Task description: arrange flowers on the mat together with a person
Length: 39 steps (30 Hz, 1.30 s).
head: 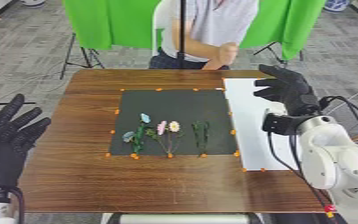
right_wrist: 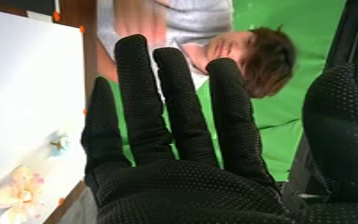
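Blossoms lie on white sheet in wrist view; right hand has fingers spread.

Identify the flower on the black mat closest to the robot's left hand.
Head view: the lower pale-blue flower, leftmost on the mat; the upper blue flower, pink flower and white flower lie farther right.

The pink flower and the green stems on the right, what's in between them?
The white flower lies between the pink flower and the green stems, seen in the head view.
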Motion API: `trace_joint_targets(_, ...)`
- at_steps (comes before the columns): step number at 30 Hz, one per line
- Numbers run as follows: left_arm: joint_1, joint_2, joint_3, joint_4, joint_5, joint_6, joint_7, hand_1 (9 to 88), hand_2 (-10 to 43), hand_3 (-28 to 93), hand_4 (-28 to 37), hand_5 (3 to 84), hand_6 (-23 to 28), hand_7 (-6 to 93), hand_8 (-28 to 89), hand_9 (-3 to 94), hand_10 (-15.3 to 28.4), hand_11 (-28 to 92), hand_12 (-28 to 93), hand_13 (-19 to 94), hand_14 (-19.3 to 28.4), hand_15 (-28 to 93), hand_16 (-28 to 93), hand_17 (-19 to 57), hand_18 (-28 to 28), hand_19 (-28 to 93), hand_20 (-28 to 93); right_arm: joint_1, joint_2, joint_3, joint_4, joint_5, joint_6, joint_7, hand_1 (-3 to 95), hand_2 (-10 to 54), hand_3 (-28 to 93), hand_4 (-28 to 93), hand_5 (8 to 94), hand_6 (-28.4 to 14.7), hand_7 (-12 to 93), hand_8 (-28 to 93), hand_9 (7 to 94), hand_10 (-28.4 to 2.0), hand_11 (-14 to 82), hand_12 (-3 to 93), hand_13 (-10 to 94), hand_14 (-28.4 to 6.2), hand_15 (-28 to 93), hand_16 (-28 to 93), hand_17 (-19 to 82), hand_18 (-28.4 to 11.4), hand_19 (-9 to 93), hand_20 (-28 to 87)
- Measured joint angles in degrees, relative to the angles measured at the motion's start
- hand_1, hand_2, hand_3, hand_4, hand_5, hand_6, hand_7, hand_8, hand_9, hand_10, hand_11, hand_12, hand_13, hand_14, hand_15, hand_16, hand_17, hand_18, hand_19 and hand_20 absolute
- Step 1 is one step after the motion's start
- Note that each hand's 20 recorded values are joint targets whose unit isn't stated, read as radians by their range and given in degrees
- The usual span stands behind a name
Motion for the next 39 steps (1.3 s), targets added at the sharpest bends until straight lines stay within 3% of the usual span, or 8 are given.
trace_joint_targets(12,0.0,-0.14,0.07,0.0,-0.03,0.08,0.27,20.8,8.1,74,-27.4,31.3,4.3,11.1,-9,31.0,15.5,20,13,22,21.7,48,-5,-9.5,19.8,41,19,1.4,2.3,-1.5,1.1,-7.3,2.1,4.2,24.5,1.2,74,-25,50.6,0.2,13,-11,52.1,-16.8,14.8,14.7,45,-18.3,52,11,6,-24.8,58,18)
trace_joint_targets(17,0.0,-0.12,0.08,-0.02,0.04,0.08,0.16,20.9,8.2,74,-27.4,31.3,4.4,11.2,-9,31.0,15.6,20,13,22,21.7,48,-5,-9.5,19.8,41,19,6.7,4.8,-9.1,4.0,-19.2,7.2,13.7,25.8,-0.1,75,-24,50.1,0.3,13,-12,49.7,-17.0,13.1,14.6,46,-18.1,53,11,7,-24.8,59,19)
trace_joint_targets(22,-0.3,-0.24,0.11,-0.03,0.23,0.07,-0.18,21.1,8.3,74,-27.2,31.3,4.4,11.2,-9,30.9,15.6,20,13,22,21.8,48,-5,-9.5,19.8,41,19,13.5,6.2,-16.1,8.2,-30.6,7.2,25.3,26.6,-1.0,75,-24,49.3,0.4,13,-12,48.2,-16.8,11.9,14.6,47,-17.8,54,10,9,-24.6,61,19)
trace_joint_targets(28,-0.7,-0.34,0.17,-0.04,0.47,0.04,-0.63,21.1,8.3,74,-27.0,31.4,4.4,11.2,-9,31.0,15.6,20,13,22,21.8,48,-5,-9.5,19.8,41,19,19.3,8.3,-21.4,11.5,-42.5,3.6,33.5,28.2,-2.3,75,-25,48.3,0.5,13,-12,46.8,-17.1,10.7,14.7,48,-17.5,55,10,10,-24.5,62,19)
trace_joint_targets(33,-0.7,-0.33,0.17,-0.08,0.44,0.06,-0.6,21.2,8.2,74,-26.9,31.4,4.4,11.3,-9,30.9,15.7,20,13,22,21.9,48,-5,-9.5,19.8,41,19,25.6,8.8,-27.8,15.8,-49.3,-4.0,40.6,29.7,-3.2,75,-25,47.5,0.1,12,-11,45.6,-17.9,10.0,14.8,48,-17.8,56,9,10,-24.8,64,18)
trace_joint_targets(39,-0.6,0.24,0.22,-0.08,0.13,0.13,-0.34,21.3,8.2,74,-26.9,31.4,4.4,11.3,-9,31.0,15.7,20,13,22,21.9,48,-5,-9.5,19.8,41,19,32.5,8.8,-35.4,22.4,-49.3,-10.5,43.0,31.8,-4.3,75,-25,47.7,0.5,12,-11,45.4,-18.2,9.6,14.8,49,-17.5,56,8,11,-23.9,64,17)
